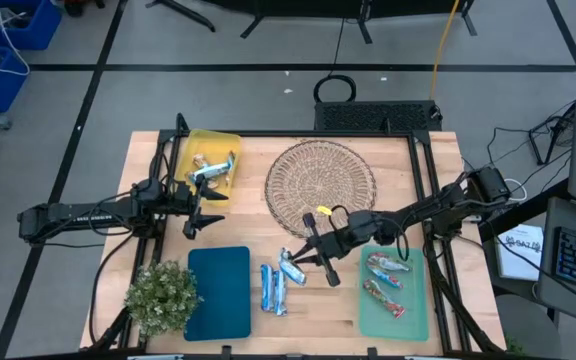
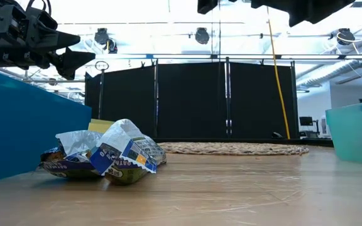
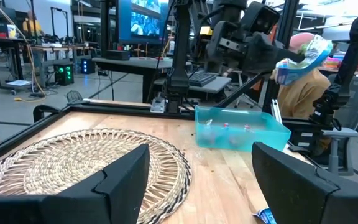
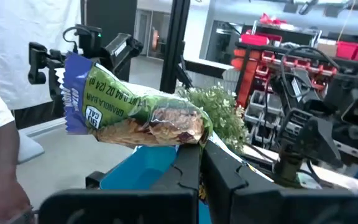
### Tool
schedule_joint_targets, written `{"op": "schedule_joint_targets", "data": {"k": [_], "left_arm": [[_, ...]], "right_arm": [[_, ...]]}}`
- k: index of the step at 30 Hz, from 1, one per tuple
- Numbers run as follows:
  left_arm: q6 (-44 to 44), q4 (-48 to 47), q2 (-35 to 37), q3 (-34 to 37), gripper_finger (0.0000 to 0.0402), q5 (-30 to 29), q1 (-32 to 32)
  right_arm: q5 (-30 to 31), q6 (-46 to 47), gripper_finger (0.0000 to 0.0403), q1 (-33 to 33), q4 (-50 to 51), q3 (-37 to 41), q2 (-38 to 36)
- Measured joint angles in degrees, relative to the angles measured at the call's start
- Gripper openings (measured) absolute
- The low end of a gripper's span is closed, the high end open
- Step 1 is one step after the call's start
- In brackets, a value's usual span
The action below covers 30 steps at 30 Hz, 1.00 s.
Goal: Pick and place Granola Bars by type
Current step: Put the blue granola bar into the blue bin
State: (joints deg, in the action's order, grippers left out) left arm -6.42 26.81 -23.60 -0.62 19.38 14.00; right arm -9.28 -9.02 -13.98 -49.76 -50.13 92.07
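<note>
The right gripper, frame centre in the high view, is pinching a green-and-blue foil granola bar, probably lifted for sorting. Upper left, the left gripper waits with fingers spread beside the yellow tray.

From my seat, the right gripper shows its fingers cut by the wrist picture's lower edge, and they cover the near end of the granola bar pinched between them. From above, that bar is too small for me to read. Ahead of the left gripper, the woven placemat is partly masked by one finger, and a blue wrapper beside the other is clipped at the edge. The bars in the green tray beyond blur into specks.
</note>
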Motion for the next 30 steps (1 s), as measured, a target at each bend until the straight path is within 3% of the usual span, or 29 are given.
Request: {"op": "schedule_joint_targets", "data": {"k": [7,23,30], "left_arm": [[0.00,0.00,0.00,0.00,0.0283,0.00,0.00],[0.00,0.00,0.00,0.00,0.0283,0.02,-0.02],[0.00,0.00,-0.01,0.00,0.0283,0.02,-0.02]], "right_arm": [[-0.22,1.65,0.0000,0.02,-3.92,-2.18,4.07],[-3.52,2.55,0.0000,0.49,23.44,-30.52,22.63],[-9.07,7.35,0.0000,3.46,25.05,-36.17,28.19]]}}
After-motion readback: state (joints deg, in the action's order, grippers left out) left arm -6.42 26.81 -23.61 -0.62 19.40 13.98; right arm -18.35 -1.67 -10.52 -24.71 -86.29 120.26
